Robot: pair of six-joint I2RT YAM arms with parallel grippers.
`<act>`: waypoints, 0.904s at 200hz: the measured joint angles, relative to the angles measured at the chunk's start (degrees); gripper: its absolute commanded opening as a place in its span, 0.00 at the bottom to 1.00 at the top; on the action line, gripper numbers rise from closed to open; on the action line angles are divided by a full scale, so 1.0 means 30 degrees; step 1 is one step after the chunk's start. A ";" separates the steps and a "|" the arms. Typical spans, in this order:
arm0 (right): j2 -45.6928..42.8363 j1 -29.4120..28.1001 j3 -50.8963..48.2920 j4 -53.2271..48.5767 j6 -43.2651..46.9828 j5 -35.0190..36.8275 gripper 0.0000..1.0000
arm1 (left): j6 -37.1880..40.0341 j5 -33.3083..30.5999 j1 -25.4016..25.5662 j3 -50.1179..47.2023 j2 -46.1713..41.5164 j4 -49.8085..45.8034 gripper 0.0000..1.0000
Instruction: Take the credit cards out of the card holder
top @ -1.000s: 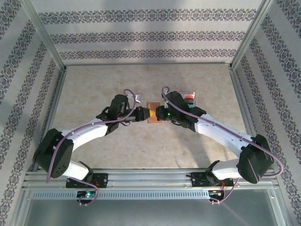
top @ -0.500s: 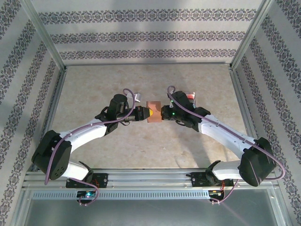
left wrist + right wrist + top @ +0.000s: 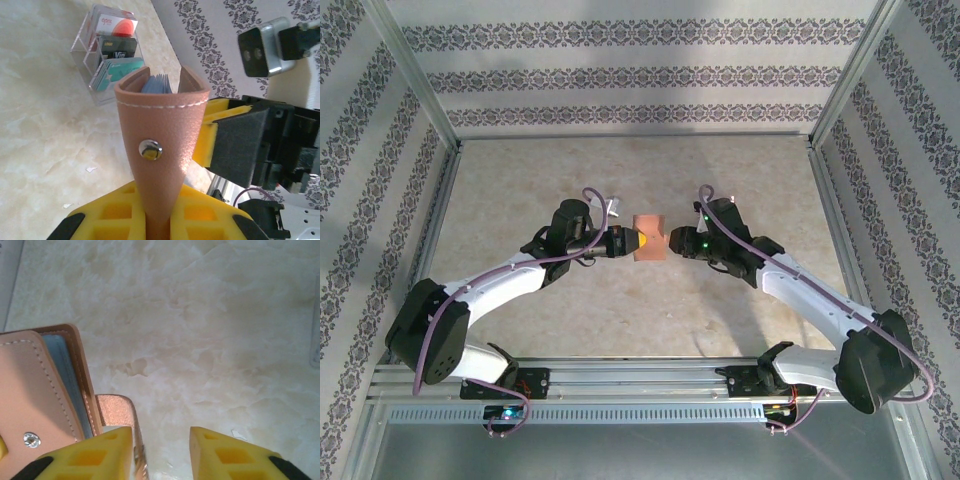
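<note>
Card holder (image 3: 162, 145) is held above the table (image 3: 215, 340), pinched at its lower end by the left gripper (image 3: 157, 214). The yellow jaws are clamped tight on the leather, and the snap stud (image 3: 150, 149) faces the wrist camera. Peeking out of the open mouth are the bluish edges of the credit cards (image 3: 158, 83) inside. Over on the other side, the right gripper (image 3: 161, 452) sits just beside the holder, jaws parted, with nothing between them but marble. The loose flap (image 3: 117, 412) lies right by the inner face of one finger. So the step, as I read it, is opening the holder's flap and letting go of it, and here's how to take the next card well after that. Line those open jaws up with the thin card edges, not the leather walls, come in straight along the pocket, and close on the exposed strip alone. Catch the flap or the outer wall and the whole holder gets tugged against the left grip. Pull along the pocket's line, no twisting. Beyond, a clear tray (image 3: 82, 50) has a red-and-white card (image 3: 117, 24), a dark card (image 3: 119, 47) and a teal card (image 3: 116, 70) standing in it, so that looks like where the next one belongs.
</note>
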State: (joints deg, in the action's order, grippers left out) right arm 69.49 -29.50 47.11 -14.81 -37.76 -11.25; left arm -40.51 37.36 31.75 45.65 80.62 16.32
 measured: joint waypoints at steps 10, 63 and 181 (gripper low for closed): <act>-0.0080 0.0328 -0.0335 0.0525 -0.0175 -0.0576 0.38 | 0.0022 0.0189 0.0000 0.0189 0.0000 -0.0007 0.01; -0.0189 0.1355 -0.1902 0.3803 -0.1486 -0.3446 0.34 | 0.0153 0.0699 0.0000 0.0619 -0.0160 0.0160 0.01; -0.0721 0.2302 -0.3570 1.0353 -0.4182 -0.7592 0.27 | -0.0699 0.1909 -0.0532 0.0750 -0.0219 0.2149 0.10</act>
State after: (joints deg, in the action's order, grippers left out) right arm 67.33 -22.59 36.40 16.25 -50.30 -34.02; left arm -42.61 43.09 30.15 47.90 79.96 22.76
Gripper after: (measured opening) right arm 0.304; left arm 0.138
